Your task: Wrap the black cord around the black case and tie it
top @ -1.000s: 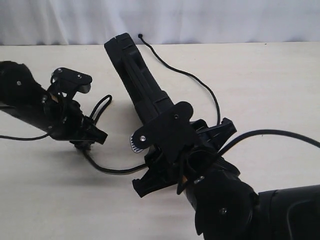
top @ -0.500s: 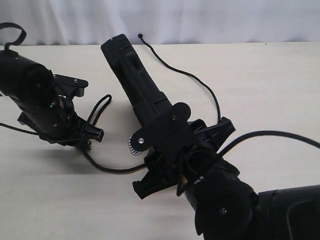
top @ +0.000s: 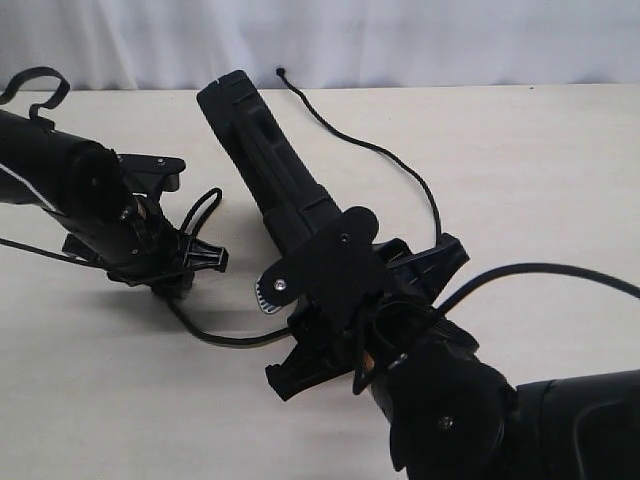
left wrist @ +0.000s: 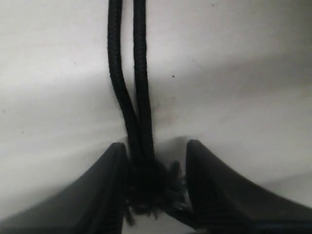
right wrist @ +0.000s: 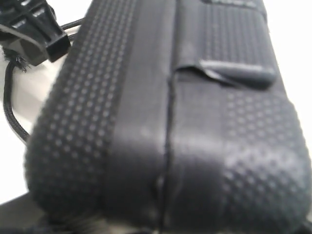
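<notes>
In the exterior view the right gripper clamps the black case, held tilted above the table, while the left gripper sits at the black cord. The left wrist view shows the cord's frayed knot pinched between the fingers, two strands running out over the table. In the right wrist view the case fills the frame, gripped at its end.

This looks like a robot test bench in a lab rather than a home or shop. A plain, pale cream desk fills nearly the whole exterior view and carries only the black case and the black cord. Along the top of the frame hangs a plain white curtain backdrop, which closes off any room behind. Two black robot arms with exposed cabling reach in from the left edge and the lower right.
</notes>
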Available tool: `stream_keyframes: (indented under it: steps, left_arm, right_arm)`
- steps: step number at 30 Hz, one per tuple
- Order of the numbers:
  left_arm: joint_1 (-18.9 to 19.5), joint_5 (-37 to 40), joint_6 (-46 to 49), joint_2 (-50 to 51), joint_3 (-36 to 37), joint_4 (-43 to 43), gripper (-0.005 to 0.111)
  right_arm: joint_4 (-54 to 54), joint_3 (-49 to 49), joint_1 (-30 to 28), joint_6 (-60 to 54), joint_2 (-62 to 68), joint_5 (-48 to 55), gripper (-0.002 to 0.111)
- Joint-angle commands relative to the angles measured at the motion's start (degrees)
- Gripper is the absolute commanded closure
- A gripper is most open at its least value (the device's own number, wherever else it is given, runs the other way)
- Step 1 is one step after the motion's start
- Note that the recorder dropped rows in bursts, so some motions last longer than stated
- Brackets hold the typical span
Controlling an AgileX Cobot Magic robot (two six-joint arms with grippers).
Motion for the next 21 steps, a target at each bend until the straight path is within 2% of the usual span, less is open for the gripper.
stream_keyframes:
  steps: [1, 4, 6, 8, 9, 15, 21]
  left_arm:
    - [0.0, 0.2, -0.3, 2.3, 0.0, -0.5, 0.069]
    - [0.0, 0.5, -0.3, 3.1, 0.0, -0.5, 0.071]
    - [0.0, 0.6, -0.3, 3.1, 0.0, -0.5, 0.084]
    - [0.0, 0.6, -0.2, 2.6, 0.0, -0.4, 0.104]
    - [0.0, 0.6, -0.2, 2.3, 0.0, -0.3, 0.107]
    - [0.0, 1.2, 4.5, -3.2, 0.0, 1.1, 0.107]
    - [0.0, 0.4, 5.8, -9.9, 0.0, 2.5, 0.107]
  right_arm:
    - [3.4, 0.4, -0.2, 0.4, 0.6, -5.6, 0.104]
    - [3.4, 0.4, -0.2, 0.4, 0.6, -5.3, 0.104]
    - [3.7, 0.4, -0.3, 0.4, 0.6, -5.3, 0.104]
    - [5.1, 0.4, -0.3, 0.7, 0.6, -5.1, 0.104]
    - [5.7, 0.4, -0.5, 0.9, 0.6, -4.8, 0.104]
    - [6.9, 1.5, -3.1, 0.5, -0.3, -4.2, 0.104]
    - [7.1, 6.9, -4.5, 1.3, -4.4, -4.2, 0.104]
